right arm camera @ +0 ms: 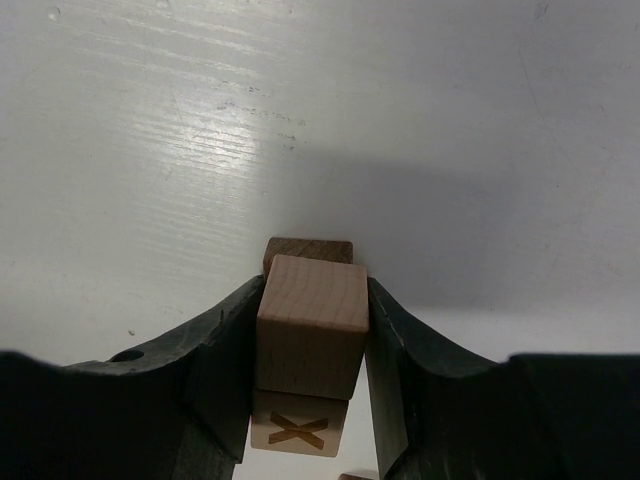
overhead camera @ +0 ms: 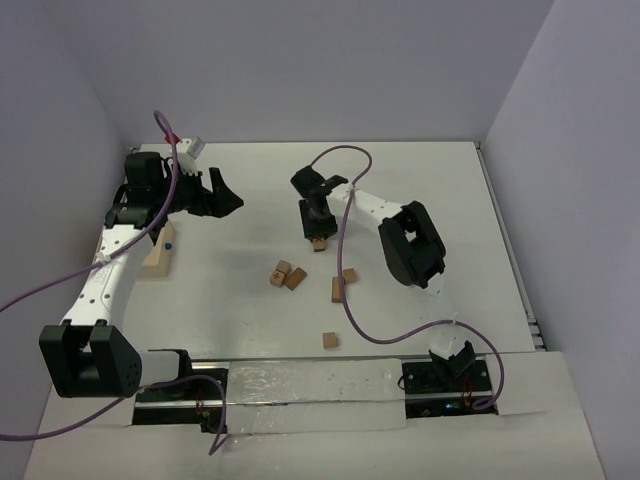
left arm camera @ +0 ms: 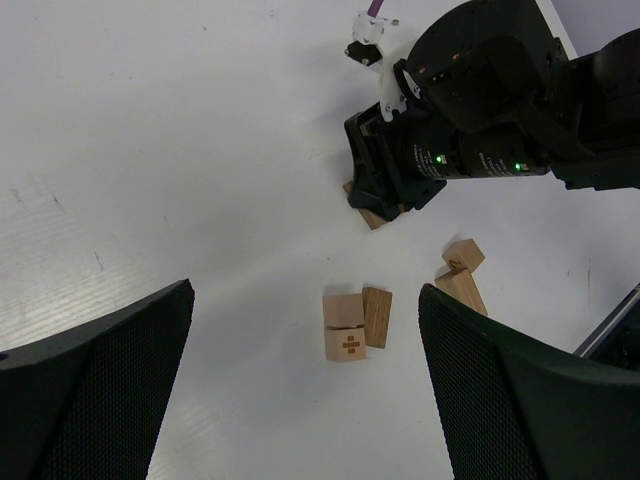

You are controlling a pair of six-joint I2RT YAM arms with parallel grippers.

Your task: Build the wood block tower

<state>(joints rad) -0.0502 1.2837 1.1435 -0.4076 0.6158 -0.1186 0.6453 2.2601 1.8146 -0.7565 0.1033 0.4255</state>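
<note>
Closest to the right wrist cam, the black right gripper (right arm camera: 315,290) is clamped on a plain light-tan wooden cube (right arm camera: 312,335), X-stamped pale block (right arm camera: 297,430) at its 6 o'clock and darker brown block (right arm camera: 310,250) at 12. So it looks like early stacking on the tower (overhead camera: 319,243), middle of the white table (overhead camera: 430,180). Next it needs squaring up, a gentle release, then a loose tan wood block (overhead camera: 287,275) from 6 o'clock; the black left gripper (overhead camera: 225,192) gapes empty at 9.

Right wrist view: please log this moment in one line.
right gripper: shut on wood block | left gripper: open | other blocks: loose
</note>
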